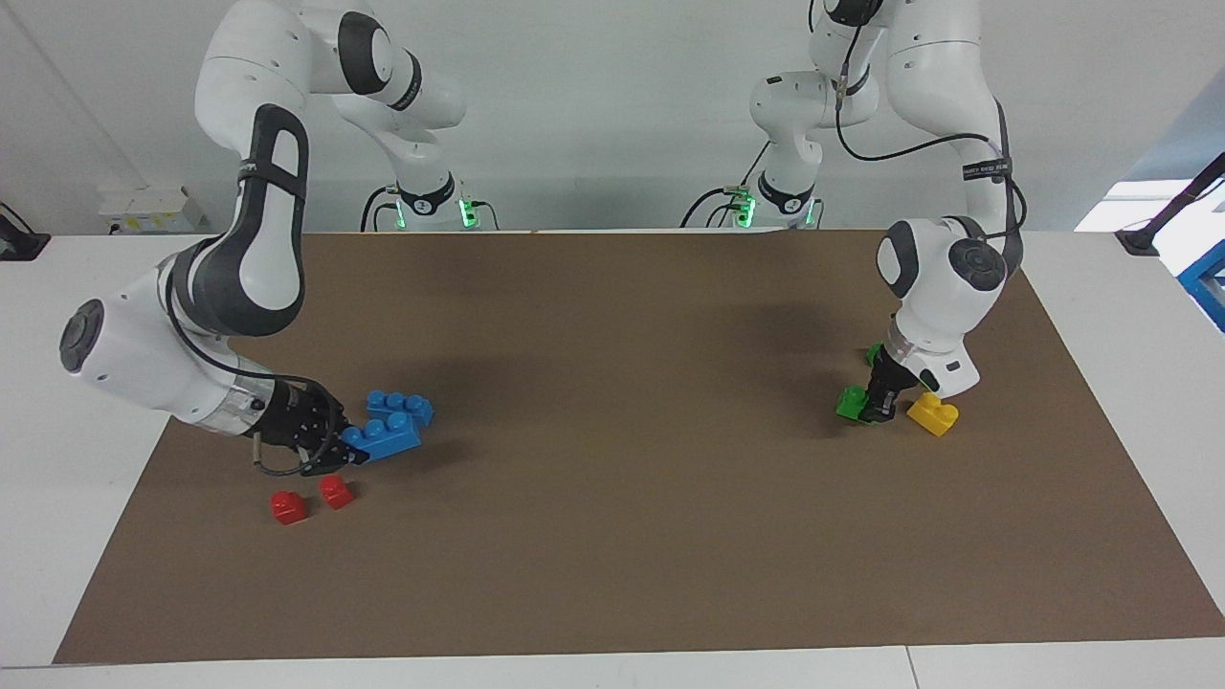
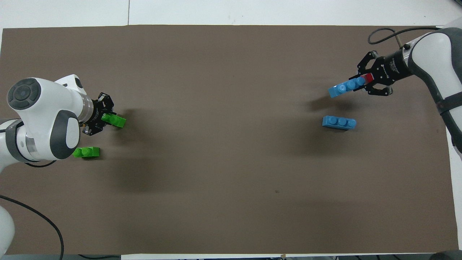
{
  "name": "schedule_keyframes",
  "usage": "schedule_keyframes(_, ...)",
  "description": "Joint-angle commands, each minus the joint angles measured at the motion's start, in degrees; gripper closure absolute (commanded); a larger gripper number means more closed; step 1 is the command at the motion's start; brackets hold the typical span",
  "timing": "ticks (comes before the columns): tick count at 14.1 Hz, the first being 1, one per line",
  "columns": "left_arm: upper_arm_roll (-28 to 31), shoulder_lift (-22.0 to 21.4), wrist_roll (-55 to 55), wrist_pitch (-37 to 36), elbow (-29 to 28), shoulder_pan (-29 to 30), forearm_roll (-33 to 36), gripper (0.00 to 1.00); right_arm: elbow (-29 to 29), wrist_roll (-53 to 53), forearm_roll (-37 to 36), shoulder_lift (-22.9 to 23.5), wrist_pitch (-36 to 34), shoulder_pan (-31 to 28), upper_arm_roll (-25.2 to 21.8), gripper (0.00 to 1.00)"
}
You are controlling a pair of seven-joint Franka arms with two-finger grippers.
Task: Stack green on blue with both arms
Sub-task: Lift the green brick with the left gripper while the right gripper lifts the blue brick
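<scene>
**Brown mat, seven bricks, two held**

Two blue: one point(image 1: 382, 443) clamped in the right gripper point(image 1: 330, 457) near that arm's table edge, one point(image 1: 400, 406) loose beside it. Two green: one point(image 1: 851, 402) gripped by the left gripper point(image 1: 879, 407), one point(image 2: 86, 152) loose. Two red point(image 1: 288, 507) point(image 1: 336, 492), one yellow point(image 1: 933, 413).

Your facing camera sits high across the surface point(image 1: 612, 574), looking back at both robots from a distance. Your overhead camera looks steeply down from above their end. Both views share the whole brown surface, turned half around.
</scene>
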Motion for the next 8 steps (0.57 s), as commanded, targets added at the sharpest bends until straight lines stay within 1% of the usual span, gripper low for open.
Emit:
schedule_keyframes(1,0.2,-3.3,-1.4,-4.7,0.7,-1.0,-2.0,1.00,2.2,13.2,0.8,0.7,2.1,5.1,1.4,1.00)
schedule_keyframes(3,0.2,-5.0,-5.3,-5.8,0.8,-1.9,-2.0,1.00,2.5,20.0,0.8,0.7,5.1,8.3,1.5,1.00)
schedule_keyframes(4,-0.1,-6.1,-7.5,-6.8,0.8,-1.9,-2.0,1.00,2.4,21.3,1.1,0.7,6.2,10.6,1.6,1.00)
schedule_keyframes(5,-0.9,-7.3,-8.5,-8.0,0.8,-2.5,-2.0,1.00,2.1,23.4,1.2,0.7,9.0,13.2,1.7,1.00)
schedule_keyframes(7,-1.0,-9.3,-12.9,-10.8,1.3,-3.8,-2.0,1.00,-0.6,28.5,1.0,0.5,13.9,18.0,1.7,1.00)
schedule_keyframes(8,-1.0,-9.4,-15.3,-12.2,1.8,-5.1,-2.0,1.00,-2.2,28.8,1.1,-0.2,15.0,19.6,1.7,1.00)
